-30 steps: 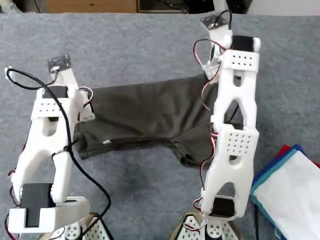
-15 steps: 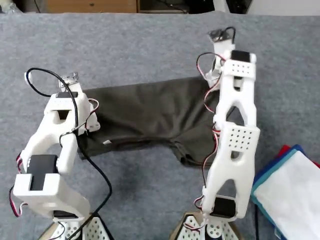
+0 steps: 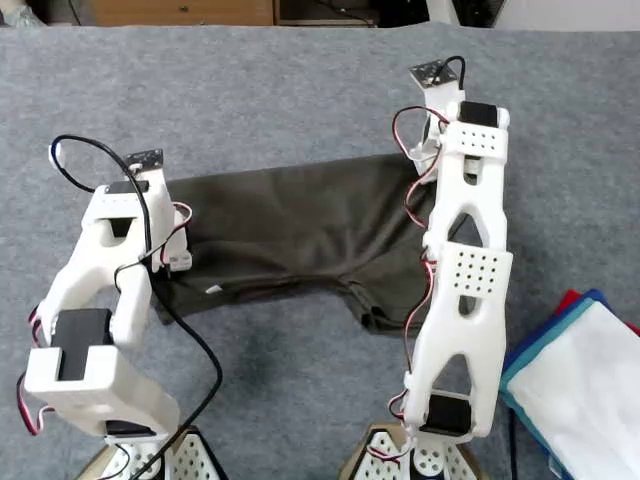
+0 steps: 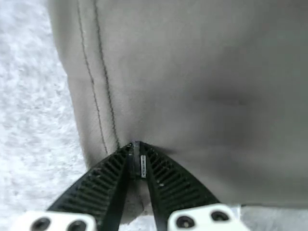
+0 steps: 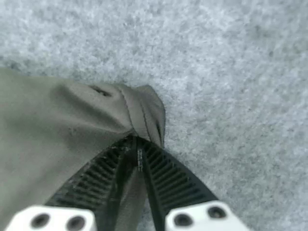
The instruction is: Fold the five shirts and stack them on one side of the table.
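Handling soft, limp shirt (image 3: 300, 235): spread mid-table between arms, part-folded, near edge rumpled. Light, likely to drape and sag unless pinched at both ends; best taken at stitched hem or corners. Left pincer (image 4: 137, 156) clamped together on hem at one side; right pincer (image 5: 137, 147) clamped on bunched corner at other side. Bare table (image 3: 250, 90) beyond shirt, ample room for sweep; near side crowded by arm bases. Cloth pile (image 3: 585, 370) at near right corner, well apart.

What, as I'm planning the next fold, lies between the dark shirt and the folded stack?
In the high view, the right arm stands over that stretch; besides it only grey table cover shows between the dark shirt and the folded stack.
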{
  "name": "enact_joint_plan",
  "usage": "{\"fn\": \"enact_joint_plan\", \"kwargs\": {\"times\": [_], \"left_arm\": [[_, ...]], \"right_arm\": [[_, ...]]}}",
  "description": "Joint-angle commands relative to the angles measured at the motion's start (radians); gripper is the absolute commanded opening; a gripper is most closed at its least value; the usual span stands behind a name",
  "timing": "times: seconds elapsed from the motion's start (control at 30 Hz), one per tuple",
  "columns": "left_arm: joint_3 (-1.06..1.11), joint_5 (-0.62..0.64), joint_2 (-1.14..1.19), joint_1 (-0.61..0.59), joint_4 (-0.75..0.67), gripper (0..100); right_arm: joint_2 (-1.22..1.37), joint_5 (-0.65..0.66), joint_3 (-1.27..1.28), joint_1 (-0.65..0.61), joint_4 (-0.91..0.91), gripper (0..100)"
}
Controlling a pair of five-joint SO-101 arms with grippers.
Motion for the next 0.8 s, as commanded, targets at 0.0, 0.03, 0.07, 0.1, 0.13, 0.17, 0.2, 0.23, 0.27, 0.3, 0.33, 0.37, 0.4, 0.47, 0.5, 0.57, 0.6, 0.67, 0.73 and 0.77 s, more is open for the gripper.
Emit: {"fn": "enact_joint_plan", "kwargs": {"times": [0.0,0.03,0.07,0.1,0.13,0.17,0.2,0.23,0.27,0.3,0.33,0.37,0.4,0.47,0.5,0.57,0.6,0.67,0.73,0.77], "left_arm": [[0.011,-0.078,-0.068,0.015,0.021,2],[0.018,-0.107,-0.074,0.017,0.021,2],[0.021,-0.13,-0.081,0.017,0.021,2],[0.023,-0.144,-0.085,0.014,0.021,2],[0.02,-0.149,-0.088,0.008,0.021,2],[0.012,-0.149,-0.094,0.008,0.023,2],[-0.002,-0.146,-0.102,0.008,0.04,2],[-0.025,-0.135,-0.111,0.014,0.069,2],[-0.058,-0.123,-0.122,0.018,0.101,2],[-0.095,-0.106,-0.134,0.018,0.137,2],[-0.133,-0.084,-0.148,0.018,0.167,2],[-0.169,-0.063,-0.162,0.018,0.203,2],[-0.195,-0.046,-0.173,0.02,0.232,2],[-0.196,-0.025,-0.185,0.044,0.262,2],[-0.176,-0.021,-0.186,0.057,0.265,2],[-0.115,-0.006,-0.186,0.078,0.235,2],[-0.084,-0.003,-0.186,0.086,0.203,2],[-0.044,-0.003,-0.186,0.092,0.161,2],[-0.025,-0.005,-0.186,0.1,0.146,2],[-0.02,-0.006,-0.185,0.1,0.144,2]], "right_arm": [[0.005,0.008,-0.085,0.01,0.02,0.6],[0.012,0.008,-0.093,0.01,0.025,0.6],[0.016,0.008,-0.099,0.01,0.029,0.6],[0.019,0.008,-0.107,0.01,0.031,0.6],[0.021,0.008,-0.108,0.01,0.032,0.6],[0.021,0.008,-0.108,0.008,0.032,0.6],[0.021,0.009,-0.111,0.005,0.038,0.6],[0.021,0.009,-0.113,0.005,0.043,0.6],[0.021,0.009,-0.113,0.005,0.046,0.6],[0.021,0.009,-0.113,0.005,0.046,0.6],[0.021,0.009,-0.113,0.005,0.048,0.6],[0.021,0.009,-0.113,0.005,0.051,0.6],[0.021,0.009,-0.113,0.005,0.051,0.6],[0.021,0.009,-0.113,0.005,0.051,0.6],[0.021,0.009,-0.113,0.005,0.052,0.6],[0.021,0.009,-0.113,0.005,0.052,0.6],[0.021,0.009,-0.113,0.005,0.052,0.6],[0.021,0.009,-0.113,0.005,0.052,0.6],[0.021,0.009,-0.113,0.005,0.052,0.6],[0.021,0.009,-0.113,0.005,0.052,0.6]]}}
